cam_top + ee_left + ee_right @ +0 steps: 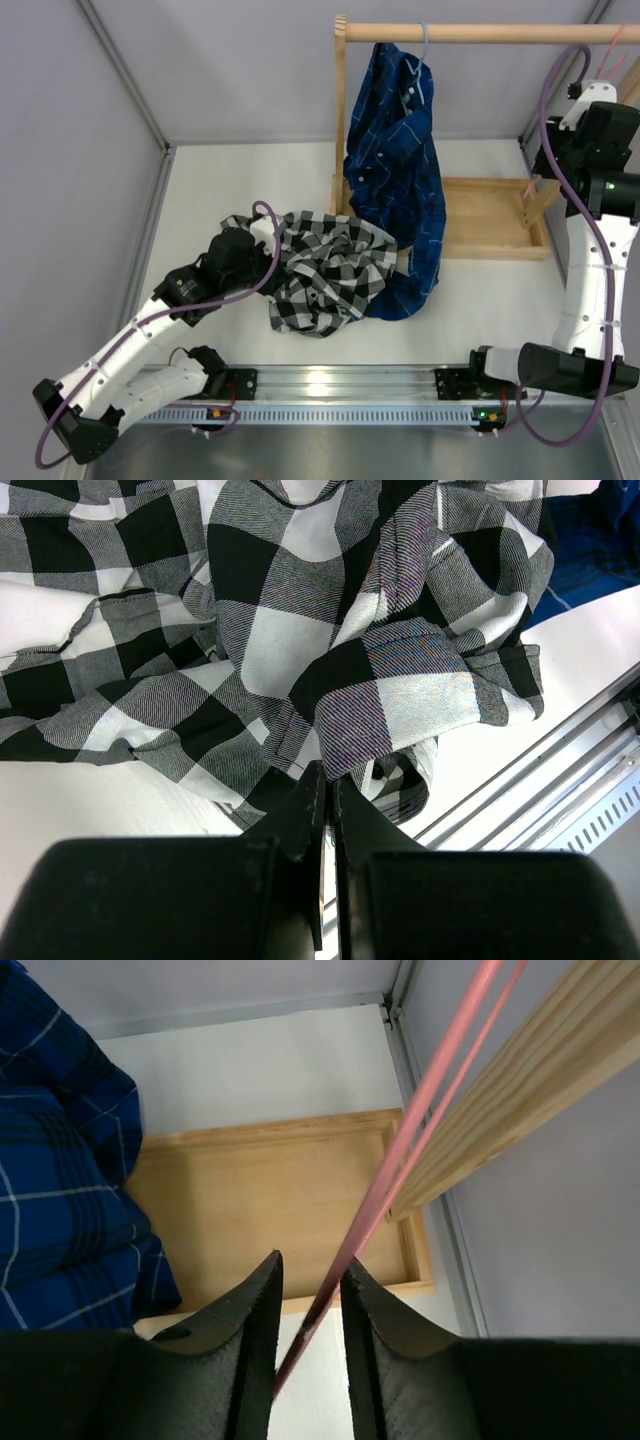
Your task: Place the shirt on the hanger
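My right pincer straddles the hanger, unclamped, so it may slip; left pincer shut, perhaps nipping the shirt.

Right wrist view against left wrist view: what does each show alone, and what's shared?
Only right wrist: the pink hanger passing between the parted fingers of the right gripper, and the wooden tray. Only left wrist: the black-and-white check shirt, pinched by the shut left gripper, and the metal rail. Both: the dark blue plaid shirt and white table.

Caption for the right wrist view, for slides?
Open right pincer straddling a thin pink wire hanger, with a wooden tray beneath.
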Action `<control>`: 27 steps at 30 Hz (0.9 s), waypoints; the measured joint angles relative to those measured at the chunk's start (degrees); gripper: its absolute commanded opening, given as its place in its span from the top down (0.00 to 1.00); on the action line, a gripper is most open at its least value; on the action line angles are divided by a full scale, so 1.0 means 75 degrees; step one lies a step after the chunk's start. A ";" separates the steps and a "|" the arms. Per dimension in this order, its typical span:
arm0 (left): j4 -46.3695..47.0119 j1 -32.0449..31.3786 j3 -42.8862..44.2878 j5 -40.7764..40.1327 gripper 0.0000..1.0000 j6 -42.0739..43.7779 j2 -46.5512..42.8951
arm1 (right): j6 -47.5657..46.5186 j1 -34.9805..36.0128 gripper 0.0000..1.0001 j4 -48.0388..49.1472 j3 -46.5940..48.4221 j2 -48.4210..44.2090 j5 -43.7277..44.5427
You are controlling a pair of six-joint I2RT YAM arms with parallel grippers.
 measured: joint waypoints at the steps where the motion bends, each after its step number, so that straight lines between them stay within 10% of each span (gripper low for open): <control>1: -0.0003 0.0000 0.0000 0.0000 1.00 0.0000 0.0000 | 0.0047 0.0000 0.73 0.0006 -0.0044 0.0000 0.0070; 12: 0.0000 0.0000 -0.0003 -0.0012 1.00 0.0000 0.0000 | 0.0192 0.0020 0.98 0.0000 -0.0280 -0.0111 0.0970; 27: 0.0000 0.0000 -0.0015 -0.0216 1.00 -0.0006 -0.0143 | 0.0283 0.0032 1.00 0.0050 -0.0213 -0.0431 0.1029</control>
